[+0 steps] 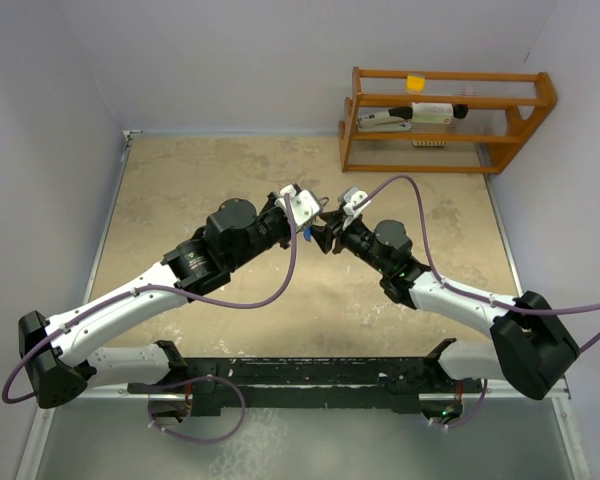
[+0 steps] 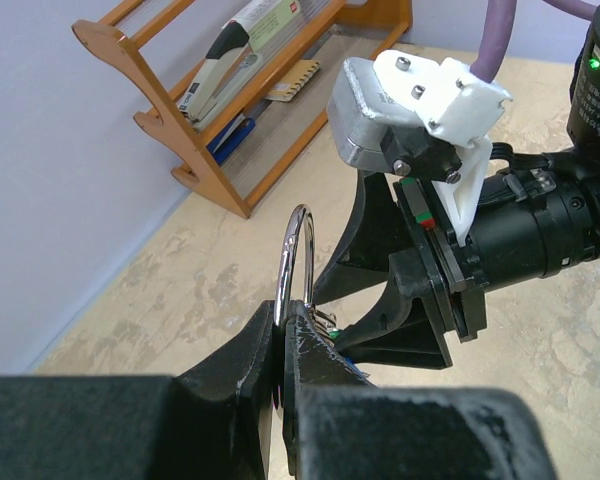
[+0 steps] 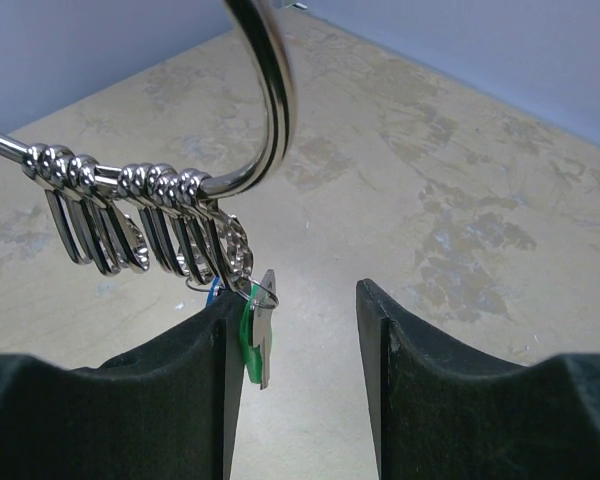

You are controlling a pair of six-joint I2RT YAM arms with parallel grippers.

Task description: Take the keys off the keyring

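Keyring clamped in left gripper at frame centre; right gripper jaws apart, green-headed key beside one finger

A brown wooden rack stands at the far right corner of the sandy table. A stapler lies on its shelf. Something small and yellow sits on top.

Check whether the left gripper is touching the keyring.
Touching. The left wrist view shows the left gripper shut on the keyring, its jaws pinching the wire.
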